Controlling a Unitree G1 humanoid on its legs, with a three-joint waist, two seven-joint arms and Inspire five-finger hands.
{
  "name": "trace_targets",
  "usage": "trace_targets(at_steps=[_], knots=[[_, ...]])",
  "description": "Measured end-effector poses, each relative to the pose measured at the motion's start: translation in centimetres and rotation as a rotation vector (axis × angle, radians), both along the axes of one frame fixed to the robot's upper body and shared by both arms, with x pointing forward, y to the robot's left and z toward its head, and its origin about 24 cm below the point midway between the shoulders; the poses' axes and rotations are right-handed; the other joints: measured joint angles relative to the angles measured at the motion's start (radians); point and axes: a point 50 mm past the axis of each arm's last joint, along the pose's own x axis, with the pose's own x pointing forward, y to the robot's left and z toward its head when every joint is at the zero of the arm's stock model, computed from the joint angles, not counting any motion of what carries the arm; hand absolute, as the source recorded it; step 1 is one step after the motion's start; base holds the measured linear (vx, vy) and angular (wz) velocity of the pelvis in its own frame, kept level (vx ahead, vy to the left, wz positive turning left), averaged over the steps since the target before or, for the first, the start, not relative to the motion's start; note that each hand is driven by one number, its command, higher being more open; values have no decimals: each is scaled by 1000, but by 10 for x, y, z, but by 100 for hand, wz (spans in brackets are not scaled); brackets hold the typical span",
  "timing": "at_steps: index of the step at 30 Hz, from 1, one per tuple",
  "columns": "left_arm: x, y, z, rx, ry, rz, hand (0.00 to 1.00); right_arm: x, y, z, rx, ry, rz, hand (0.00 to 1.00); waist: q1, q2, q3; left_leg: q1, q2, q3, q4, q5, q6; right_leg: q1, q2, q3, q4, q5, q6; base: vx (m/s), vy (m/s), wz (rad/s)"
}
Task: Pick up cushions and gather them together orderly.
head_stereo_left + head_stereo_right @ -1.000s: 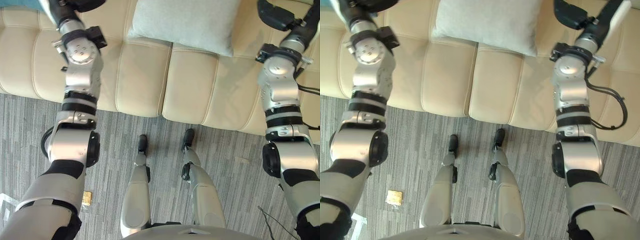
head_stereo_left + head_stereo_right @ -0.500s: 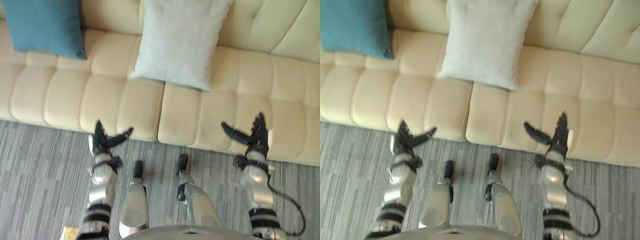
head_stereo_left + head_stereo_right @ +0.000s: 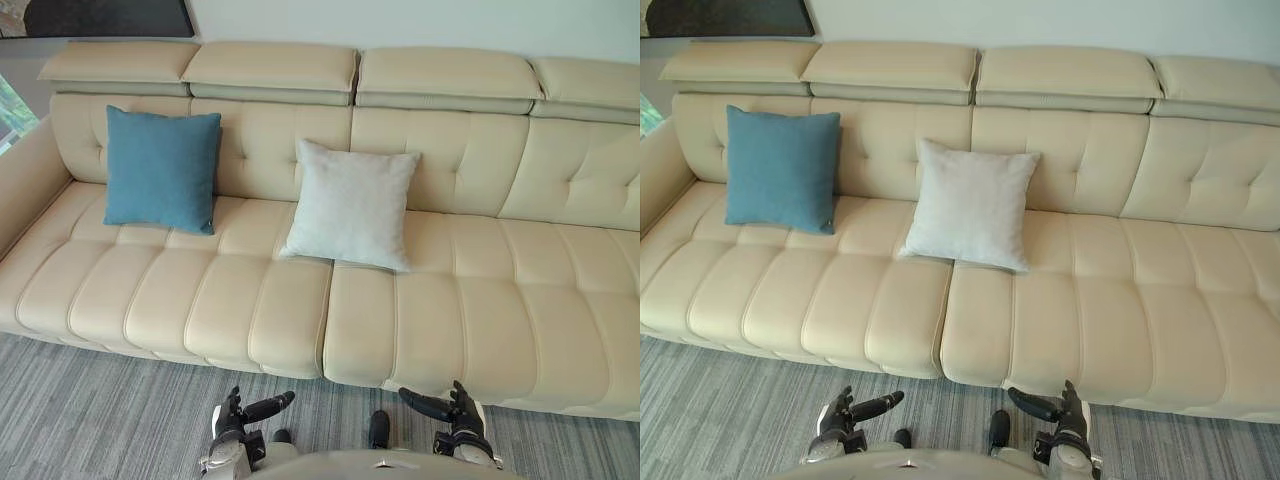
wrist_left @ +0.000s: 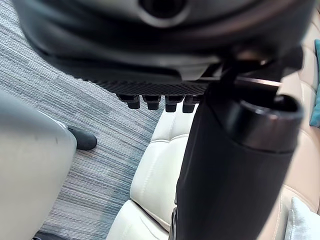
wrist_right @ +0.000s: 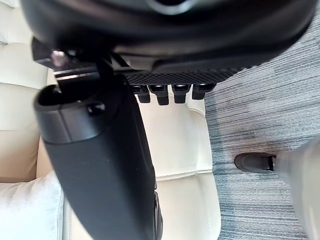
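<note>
step: approach | left robot hand [image 3: 232, 420] and right robot hand [image 3: 458, 416] both spread wide, empty, low before sofa [image 3: 480, 330] | blue cushion [image 3: 160, 170], pale cushion [image 3: 350, 205] lean on backrest, apart | we'd best take pale one by both sides, set it touching blue

The left hand [image 3: 233, 416] and right hand [image 3: 457, 413] have matt black moulded housings. Each thumb [image 4: 235, 165] is a thick, smooth black cylinder. The fingers [image 5: 159, 94] end in squared black tips beneath a fine-dotted palm edge.
</note>
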Motion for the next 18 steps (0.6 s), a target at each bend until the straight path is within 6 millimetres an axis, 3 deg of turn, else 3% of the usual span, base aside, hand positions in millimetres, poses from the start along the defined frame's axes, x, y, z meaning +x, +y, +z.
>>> trace_targets(at_steps=[9,14,16,17,18], knots=[[-5,-1,-4,23,44,-61,100,-12,1,-10,27,79,-30,100,-2,-10,-22,47,0,31,-16,-5,0,22,-3,27,0,-7,12,39,41,-9],[-2,3,-3,36,48,-75,100,2,9,-9,37,67,19,100,-1,-21,-12,14,11,74,58,-45,-4,-13,12,73,14,0,20,9,32,-29],[5,5,-1,44,35,-81,100,11,13,-7,43,48,32,100,0,-31,-5,-25,21,97,119,-63,3,-48,14,86,38,17,35,-56,30,-42],[10,4,0,44,23,-75,100,25,15,-3,37,15,60,100,16,-22,8,-46,59,142,132,-58,20,-64,26,88,42,35,98,-104,-28,-47],[18,1,2,36,4,-80,100,33,17,0,38,-3,66,100,16,-14,23,-42,77,146,133,-53,13,-111,12,16,264,-110,39,-101,-54,-29]])
